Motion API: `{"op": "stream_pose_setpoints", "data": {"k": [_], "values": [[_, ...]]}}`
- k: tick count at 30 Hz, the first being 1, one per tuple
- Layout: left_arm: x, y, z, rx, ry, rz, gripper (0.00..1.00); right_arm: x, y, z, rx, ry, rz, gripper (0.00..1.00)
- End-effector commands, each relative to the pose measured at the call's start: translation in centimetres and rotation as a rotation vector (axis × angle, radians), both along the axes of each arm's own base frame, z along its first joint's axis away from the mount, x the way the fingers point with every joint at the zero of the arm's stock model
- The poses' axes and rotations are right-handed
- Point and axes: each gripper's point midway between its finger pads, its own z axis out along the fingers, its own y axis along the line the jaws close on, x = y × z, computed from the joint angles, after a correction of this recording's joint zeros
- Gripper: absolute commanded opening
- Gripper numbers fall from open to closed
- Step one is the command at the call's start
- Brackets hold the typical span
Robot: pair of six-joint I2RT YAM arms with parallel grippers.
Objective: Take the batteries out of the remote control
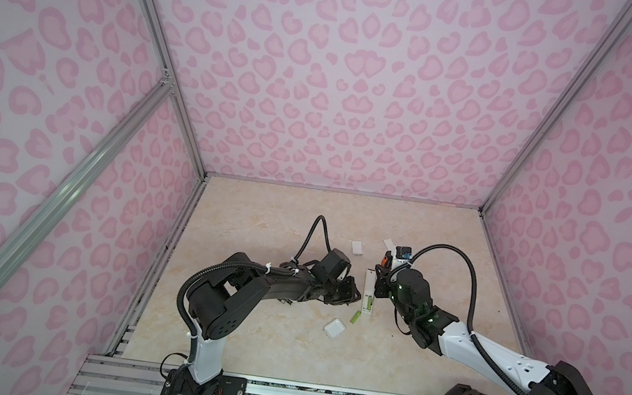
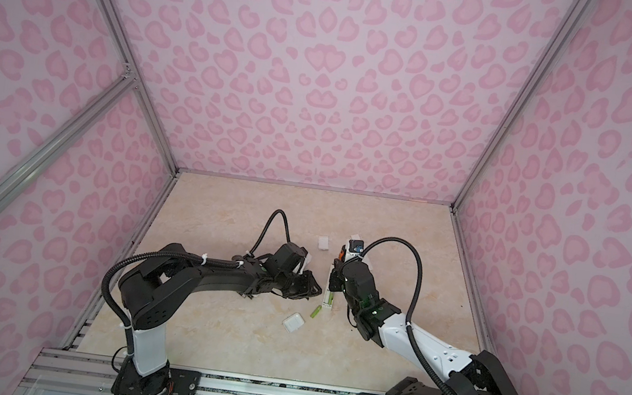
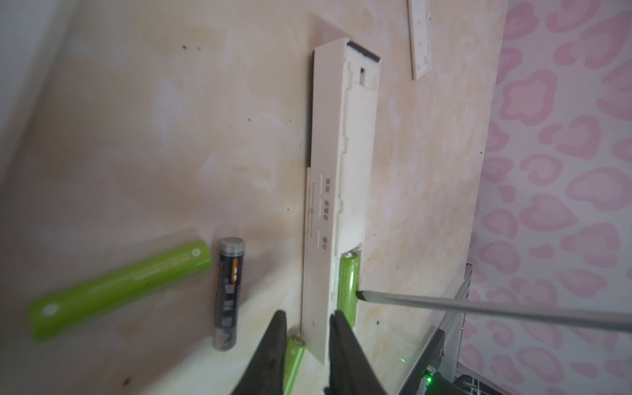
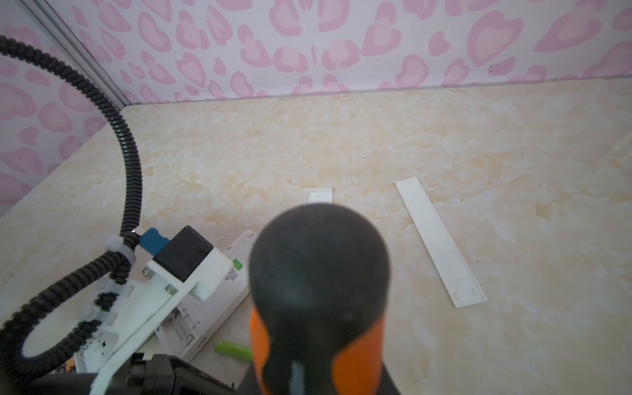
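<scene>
Left wrist: you get the remote (image 3: 337, 164) lying on the bench (image 3: 136, 136), battery bay open at the end nearest the left tool (image 3: 308, 314).
Seated battery (image 3: 348, 284): green, in the bay; shows in both top views too (image 1: 368, 303) (image 2: 328, 300).
Screwdriver (image 4: 318, 290): black-and-orange handle fills the right wrist view; blade tip (image 3: 359, 294) touches the seated battery's side.
Right tool (image 1: 380, 285): clamped on the screwdriver handle, just beside the remote.
Left tool: fingers a little apart, remote's end between them; you cannot tell whether they pinch it.
Near battery (image 3: 294, 359): green, on the bench, between one finger and the remote's edge; in both top views just off the remote's end (image 1: 355, 318) (image 2: 315, 312).
Dark battery (image 3: 228, 294): on the bench beside the remote, roughly parallel, not touching it.
Blurred battery (image 3: 119, 290): green, out of focus, one end just beside the dark battery.
Strip cover (image 4: 441, 239): long, white, flat on the bench, well apart from the remote.
Square cover (image 1: 334, 328): white, near the near battery, not touching.
</scene>
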Motion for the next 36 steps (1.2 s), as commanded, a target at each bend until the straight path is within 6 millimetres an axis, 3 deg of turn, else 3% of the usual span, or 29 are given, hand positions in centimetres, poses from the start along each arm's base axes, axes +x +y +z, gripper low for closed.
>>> {"op": "stream_pose_setpoints", "data": {"k": [1, 8, 14, 32, 36], "values": [[-0.1, -0.7, 0.0, -0.021, 0.006, -0.008, 0.24, -0.1, -0.1, -0.5, 0.006, 0.0, -0.008, 0.0], [-0.4, -0.8, -0.6, -0.016, 0.025, -0.001, 0.16, -0.2, -1.0, 0.2, 0.151, -0.051, -0.059, 0.0], [-0.5, -0.9, -0.8, -0.017, 0.028, -0.001, 0.12, -0.1, -0.8, -0.5, 0.156, -0.037, -0.046, 0.0], [-1.0, -1.3, -0.2, -0.037, 0.036, 0.005, 0.07, -0.8, 2.1, -0.6, -0.155, -0.058, 0.014, 0.0], [-1.0, -1.6, 0.1, -0.066, 0.041, 0.012, 0.06, -0.8, 1.5, -1.3, -0.118, -0.032, -0.037, 0.0]]}}
